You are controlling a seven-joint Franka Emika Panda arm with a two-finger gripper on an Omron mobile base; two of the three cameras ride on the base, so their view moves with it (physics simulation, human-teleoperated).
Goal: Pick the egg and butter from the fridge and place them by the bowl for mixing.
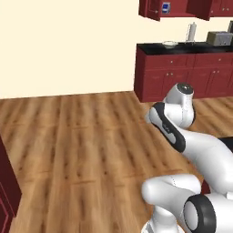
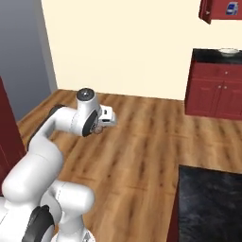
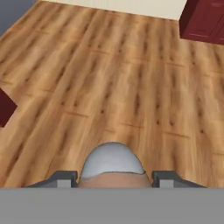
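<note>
In the hand view a small rounded egg, pinkish-tan low down and greyish on top, sits between my two dark fingertips; my gripper is shut on it, over wooden floor. In the right base view the hand points right, high above the floor. The cream-white bowl stands on a dark counter far ahead, also seen as the bowl at the upper right. The fridge's grey side rises at the far left. The butter is out of view.
Dark red cupboards carry the counter with a paper-towel roll and a toaster. A black countertop lies close on the right. Another dark red cupboard stands at the left. Wide wooden floor lies between.
</note>
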